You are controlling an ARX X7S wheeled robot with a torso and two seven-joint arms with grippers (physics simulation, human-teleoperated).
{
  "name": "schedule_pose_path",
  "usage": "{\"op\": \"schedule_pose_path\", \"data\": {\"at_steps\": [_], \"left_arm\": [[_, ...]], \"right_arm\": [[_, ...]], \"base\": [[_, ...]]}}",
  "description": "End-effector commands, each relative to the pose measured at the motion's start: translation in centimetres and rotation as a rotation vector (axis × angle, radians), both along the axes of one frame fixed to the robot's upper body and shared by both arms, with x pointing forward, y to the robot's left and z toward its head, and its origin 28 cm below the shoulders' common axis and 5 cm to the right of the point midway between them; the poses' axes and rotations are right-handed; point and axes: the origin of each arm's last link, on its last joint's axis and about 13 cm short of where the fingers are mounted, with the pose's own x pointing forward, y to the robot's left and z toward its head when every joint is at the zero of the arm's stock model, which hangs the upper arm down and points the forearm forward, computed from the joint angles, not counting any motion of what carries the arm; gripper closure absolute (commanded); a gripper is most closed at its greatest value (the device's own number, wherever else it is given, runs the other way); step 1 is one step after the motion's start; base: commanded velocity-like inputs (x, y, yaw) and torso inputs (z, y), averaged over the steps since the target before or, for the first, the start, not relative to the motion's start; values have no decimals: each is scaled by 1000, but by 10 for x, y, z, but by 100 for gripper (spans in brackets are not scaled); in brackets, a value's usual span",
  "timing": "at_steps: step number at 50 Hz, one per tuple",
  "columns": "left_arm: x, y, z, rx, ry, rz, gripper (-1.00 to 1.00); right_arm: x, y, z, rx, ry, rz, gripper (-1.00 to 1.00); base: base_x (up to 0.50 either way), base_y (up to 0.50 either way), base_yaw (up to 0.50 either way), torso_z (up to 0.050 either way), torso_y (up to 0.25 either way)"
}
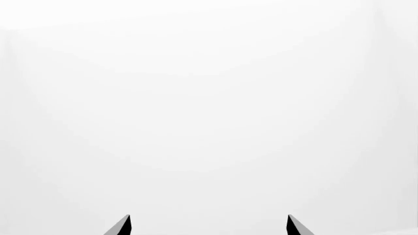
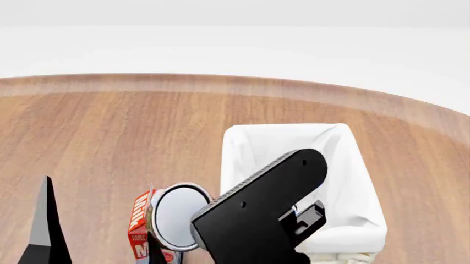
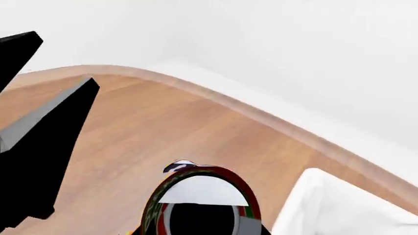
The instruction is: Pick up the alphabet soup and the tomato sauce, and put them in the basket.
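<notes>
gripping round silvery-topped tomato sauce (image 2: pixel 176 215) in right gripper (image 2: pixel 170 234), left gripper (image 1: pixel 209 226) spread, cloth-lined basket (image 2: pixel 353 165)

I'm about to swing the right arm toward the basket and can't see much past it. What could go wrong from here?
1. The tomato sauce sits tilted at the right gripper; the grip itself is hidden, so it may slip.
2. It is beside the basket, not over it. Releasing now would drop it on the table.
3. A red carton stands close by and could get knocked.
</notes>
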Motion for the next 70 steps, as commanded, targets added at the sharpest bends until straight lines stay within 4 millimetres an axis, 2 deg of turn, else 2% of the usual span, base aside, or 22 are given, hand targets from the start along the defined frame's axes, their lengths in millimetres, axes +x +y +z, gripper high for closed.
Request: {"op": "schedule_pose_path", "data": {"at_steps": [1, 8, 16, 19, 27, 40, 41, 45, 55, 67, 70], "left_arm": [[0, 0, 0, 3, 1, -2, -100], [0, 0, 1, 3, -1, 0, -100], [0, 0, 1, 4, -3, 1, -100], [0, 0, 1, 3, -2, -1, -100], [0, -1, 0, 2, 2, -3, -100], [2, -1, -1, 1, 4, -5, -100], [1, -1, -1, 1, 3, -5, -100], [1, 0, -1, 1, 3, -4, -100], [2, 0, 0, 4, 3, -4, -100], [2, 0, 0, 5, 3, -5, -100], [2, 0, 1, 7, 1, -4, -100]], "right_arm": [[24, -8, 26, 86, -78, -130, 100], [57, -17, 29, 132, -69, -255, 100], [90, -26, 22, 145, -49, -355, 100], [106, -30, 15, 117, -57, -414, 100], [131, -37, -5, 137, 9, -470, 100], [158, -33, -34, 98, 79, -516, 100], [160, -32, -44, 97, 83, -519, 100], [173, -32, -41, 92, 102, -547, 100], [199, -37, -62, 67, 159, -628, 100], [217, -39, -81, 24, 196, -693, 100], [217, -36, -80, 21, 201, -687, 100]], "base": [[0, 0, 0, 0, 0], [0, 0, 0, 0, 0], [0, 0, 0, 0, 0], [0, 0, 0, 0, 0], [0, 0, 0, 0, 0], [0, 0, 0, 0, 0], [0, 0, 0, 0, 0], [0, 0, 0, 0, 0], [0, 0, 0, 0, 0], [0, 0, 0, 0, 0], [0, 0, 0, 0, 0]]}}
